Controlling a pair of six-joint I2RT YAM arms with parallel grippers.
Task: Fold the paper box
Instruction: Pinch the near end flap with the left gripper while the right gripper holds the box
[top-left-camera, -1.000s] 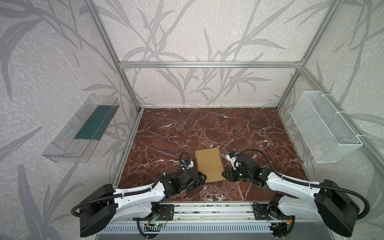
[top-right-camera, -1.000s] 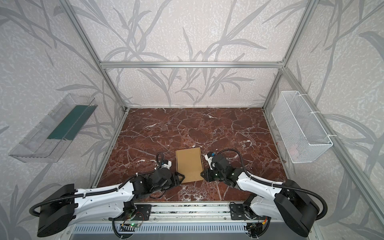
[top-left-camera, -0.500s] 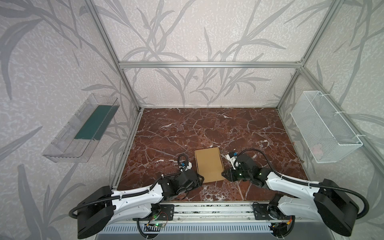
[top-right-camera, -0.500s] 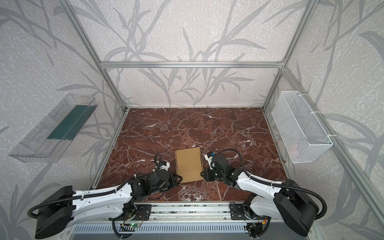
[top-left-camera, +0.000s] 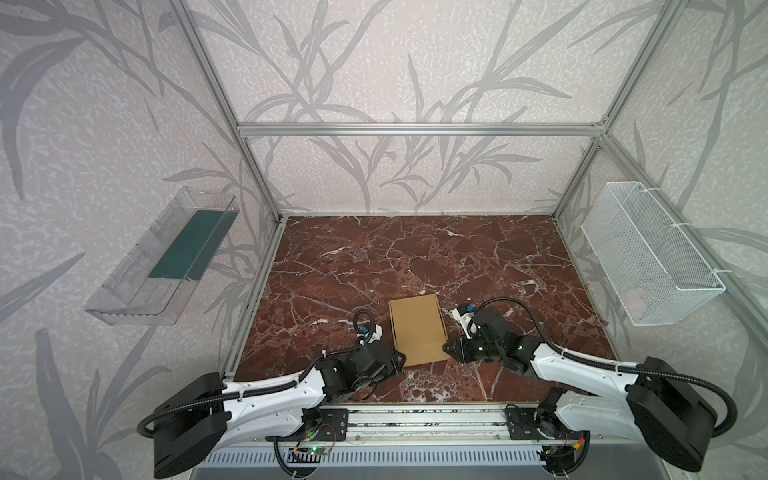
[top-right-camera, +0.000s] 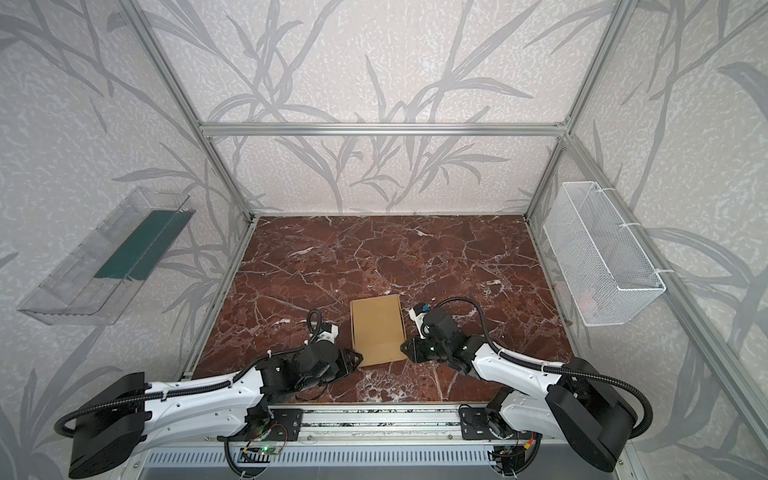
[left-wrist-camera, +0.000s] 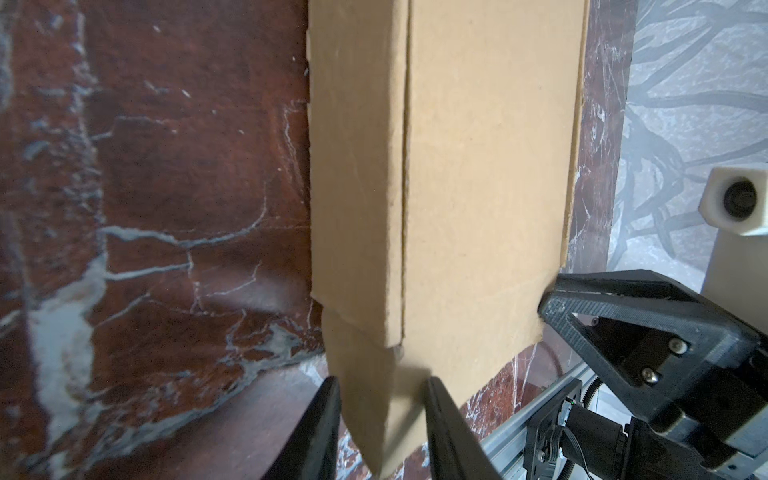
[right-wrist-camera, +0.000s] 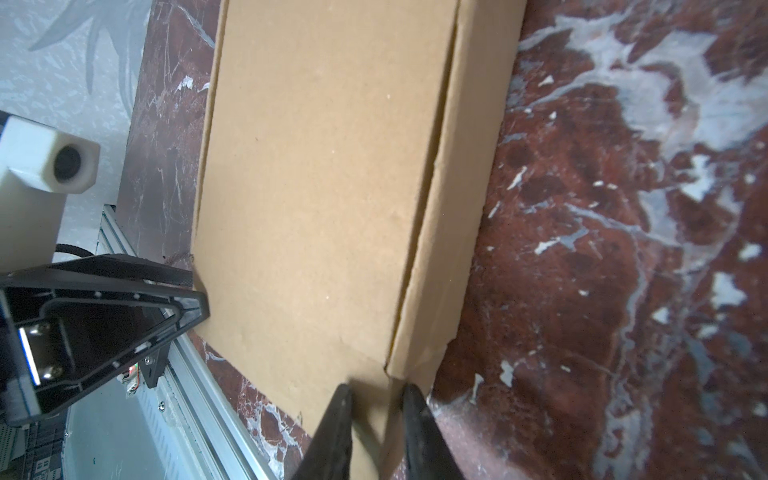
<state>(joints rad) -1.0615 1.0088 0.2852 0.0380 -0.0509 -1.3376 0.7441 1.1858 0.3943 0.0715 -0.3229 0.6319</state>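
Lying closed on the marble tabletop (top-left-camera: 415, 257) near the front rail (top-left-camera: 415, 417): paper box (top-left-camera: 417, 330). Pinching its rail-side corner, jaws narrow: right gripper (right-wrist-camera: 376, 399). Straddling the other rail-side corner, grip unclear: left gripper (left-wrist-camera: 380, 399).

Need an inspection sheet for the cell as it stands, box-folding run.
surface: marble tabletop, red-brown, only the box on it.
job's things: paper box, shallow, lid down, near the front middle.
clutter: nothing seen.
grippers: left gripper astride the box's near-left corner, grip unclear; right gripper shut on the near-right corner.
cables: left cable loop and right cable loop, black, clear of the box.
surroundings: clear tray with green panel on the left wall; wire basket on the right wall.
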